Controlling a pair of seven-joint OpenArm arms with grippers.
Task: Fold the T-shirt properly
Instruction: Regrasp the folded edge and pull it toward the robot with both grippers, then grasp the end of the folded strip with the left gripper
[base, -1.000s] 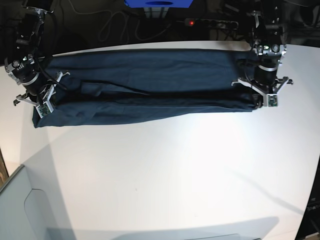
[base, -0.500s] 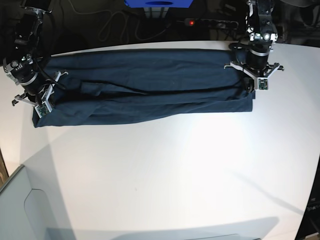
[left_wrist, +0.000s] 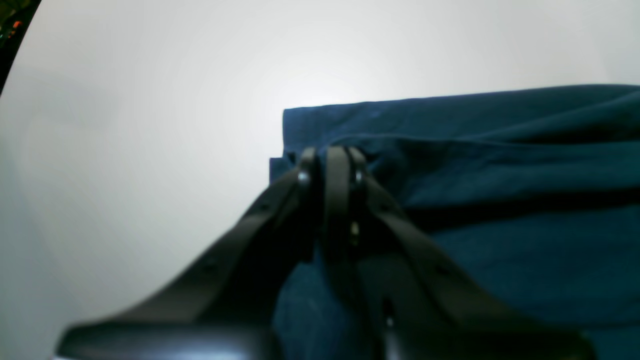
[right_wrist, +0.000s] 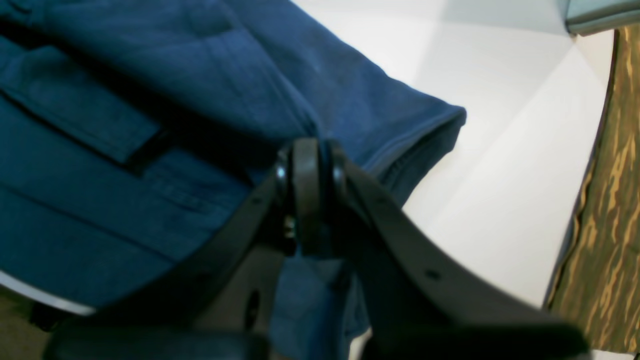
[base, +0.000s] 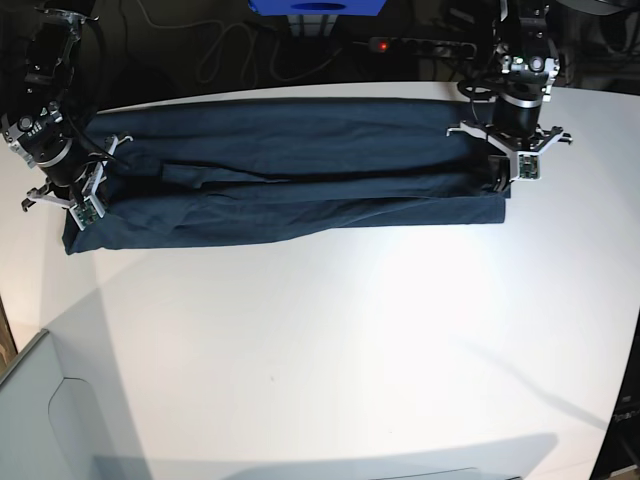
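The dark navy-teal T-shirt (base: 290, 170) lies stretched in a long band across the far half of the white table (base: 350, 350), folded lengthwise with creases along it. My left gripper (base: 503, 182) sits at the shirt's right end; in the left wrist view its fingers (left_wrist: 330, 155) are pressed together on a corner of the upper layer of the T-shirt (left_wrist: 500, 165). My right gripper (base: 74, 216) is at the shirt's left end. In the right wrist view it (right_wrist: 307, 150) is shut on a fold of the T-shirt (right_wrist: 150, 125) near the hem.
Behind the table run a power strip with a red light (base: 380, 45), cables and a blue object (base: 315, 7). A grey bin (base: 40, 420) stands at the near left corner. A wood-patterned surface (right_wrist: 615, 200) borders the table beside the right arm.
My left gripper has moved from the shirt's front right corner toward the back, carrying cloth with it. The right gripper has shifted slightly back. The shirt's band lies flatter.
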